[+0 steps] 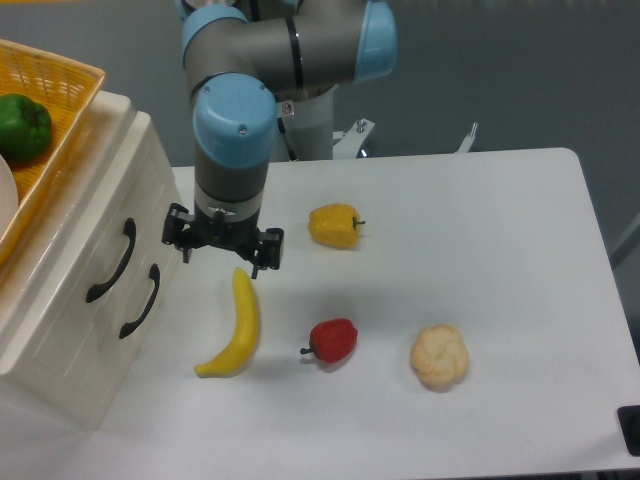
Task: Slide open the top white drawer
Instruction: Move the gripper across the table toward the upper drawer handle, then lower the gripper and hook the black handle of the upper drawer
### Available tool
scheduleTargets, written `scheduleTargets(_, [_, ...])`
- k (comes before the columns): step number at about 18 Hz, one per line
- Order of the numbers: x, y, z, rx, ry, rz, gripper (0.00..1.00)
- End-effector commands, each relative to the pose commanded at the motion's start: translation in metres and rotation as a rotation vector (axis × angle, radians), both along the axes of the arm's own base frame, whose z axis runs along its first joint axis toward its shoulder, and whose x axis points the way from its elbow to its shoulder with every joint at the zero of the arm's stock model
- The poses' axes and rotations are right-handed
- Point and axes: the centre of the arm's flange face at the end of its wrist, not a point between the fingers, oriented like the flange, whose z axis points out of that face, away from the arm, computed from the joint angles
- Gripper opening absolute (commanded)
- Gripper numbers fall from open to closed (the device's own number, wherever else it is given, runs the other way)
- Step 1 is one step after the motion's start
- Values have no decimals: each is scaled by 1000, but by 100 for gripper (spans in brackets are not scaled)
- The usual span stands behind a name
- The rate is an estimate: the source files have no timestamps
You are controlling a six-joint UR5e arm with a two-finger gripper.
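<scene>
Three peppers: one yellow pepper (333, 226), one red pepper (334, 340), one green pepper (22, 126). One banana (236, 325). One bread roll. Two drawer handles (111, 261).

We take this for a robotics lab set up as a mock kitchen. A grey-and-blue industrial arm (240, 90) is bolted at the back edge of a plain white worktop (500, 230), against a bare grey wall. What looks like toy food lies spread out on it: a banana (236, 325), a red pepper (333, 340), a yellow pepper (334, 225), a bread roll. A small cream cabinet (90, 290) carries a yellow basket (60, 120).
</scene>
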Motion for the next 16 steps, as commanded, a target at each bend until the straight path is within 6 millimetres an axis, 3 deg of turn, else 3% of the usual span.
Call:
scheduleTargets(10, [28,15,-11,24,-93,-9,100])
scheduleTargets(16, [33,17,-13,28,-109,-19,100])
